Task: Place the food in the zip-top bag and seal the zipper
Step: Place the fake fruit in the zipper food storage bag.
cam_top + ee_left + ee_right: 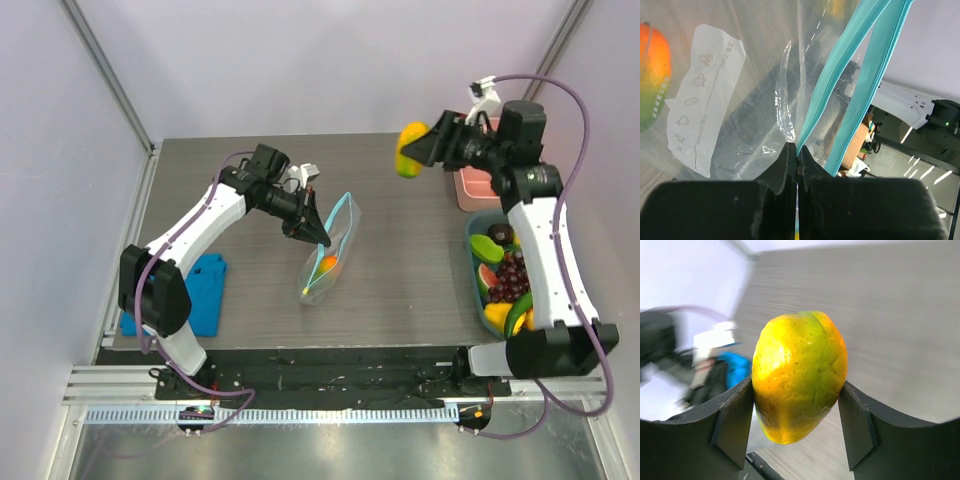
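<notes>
The clear zip-top bag (329,255) hangs at mid-table with its teal zipper (343,215) mouth apart. My left gripper (320,238) is shut on the bag's near lip, pinching the zipper (820,107) strip between its fingertips. An orange-green fruit (328,265) lies inside the bag (730,85), seen through the plastic as the same fruit (652,75). High at the back right, my right gripper (412,148) is shut on a yellow-green mango (799,372), which is clamped between both fingers. More food (503,280) fills the blue tray.
A blue tray (472,268) with grapes, watermelon slice and other fruits sits at the right edge. A pink tray (470,190) stands behind it. A flat blue cloth (205,290) lies at the left by the left arm's base.
</notes>
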{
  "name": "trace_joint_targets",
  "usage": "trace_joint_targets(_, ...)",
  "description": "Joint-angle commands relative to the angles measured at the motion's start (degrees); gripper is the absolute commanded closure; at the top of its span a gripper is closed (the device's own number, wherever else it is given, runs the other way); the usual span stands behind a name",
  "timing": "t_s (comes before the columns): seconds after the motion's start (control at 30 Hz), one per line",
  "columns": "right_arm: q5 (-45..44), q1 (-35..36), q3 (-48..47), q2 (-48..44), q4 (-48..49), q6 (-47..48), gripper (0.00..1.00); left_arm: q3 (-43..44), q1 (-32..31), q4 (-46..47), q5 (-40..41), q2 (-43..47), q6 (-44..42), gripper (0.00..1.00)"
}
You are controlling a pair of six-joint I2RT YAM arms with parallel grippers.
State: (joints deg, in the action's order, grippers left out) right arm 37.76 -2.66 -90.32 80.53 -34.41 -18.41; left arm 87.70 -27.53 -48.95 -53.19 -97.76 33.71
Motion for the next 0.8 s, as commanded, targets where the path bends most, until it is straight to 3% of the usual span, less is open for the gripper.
trace_joint_targets(0.0,-1.97,11.42,3.48,-6.78,18.67,-4.7,0.53,2.3,-0.95,-1.94,0.01,-0.07,-1.63,1.0)
trace_joint_targets(0.2,-11.38,27.85,7.95,-6.79,18.77,5.49,0.57,3.62,-1.39,-2.38,-0.25,-0.59,-1.9,1.0)
trace_joint_targets(0.43,-19.03,38.5,19.74,-8.46,25.53,13.05,0.61,3.35,-1.39,-1.76,-1.48,-0.95,-1.46,1.0)
trace_joint_targets(0.77,-22.91,40.8,26.6,-13.99,19.84,21.22,0.69,3.18,-0.77,-1.68,-3.24,-0.59,-1.55,1.0)
